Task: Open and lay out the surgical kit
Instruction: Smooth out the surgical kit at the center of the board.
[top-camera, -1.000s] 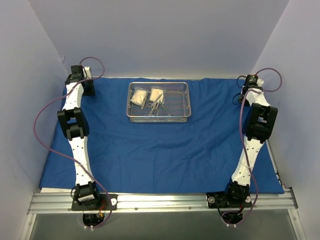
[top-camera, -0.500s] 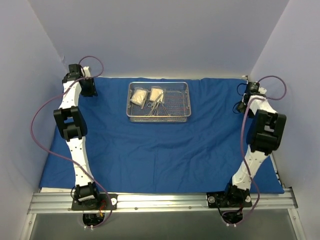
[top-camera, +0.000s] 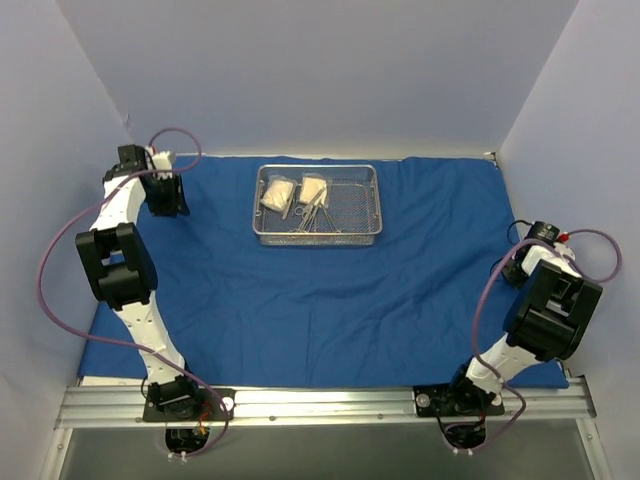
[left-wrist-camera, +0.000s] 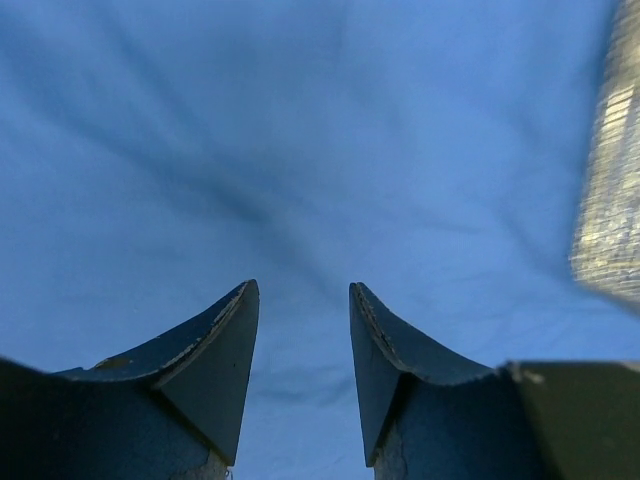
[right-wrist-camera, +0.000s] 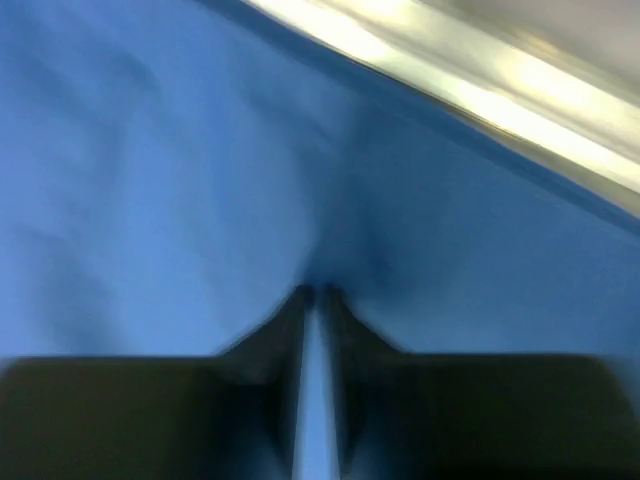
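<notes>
— Where has the kit ended up?

— The blue cloth wrap (top-camera: 330, 300) lies spread open, nearly wall to wall. The wire-mesh tray (top-camera: 320, 238) sits on it at the far middle. Two white gauze packets (top-camera: 277, 194) lie in the tray's left half, and the silver clamps (top-camera: 312, 216) are just beside them.

— And the claws?

— The left claw (left-wrist-camera: 303, 288) hangs over the cloth near its far left corner, fingers parted, nothing between them. The right claw (right-wrist-camera: 314, 292) is at the cloth's right edge, nearly closed, pinching a pucker of the blue cloth. That close view is blurred.
</notes>
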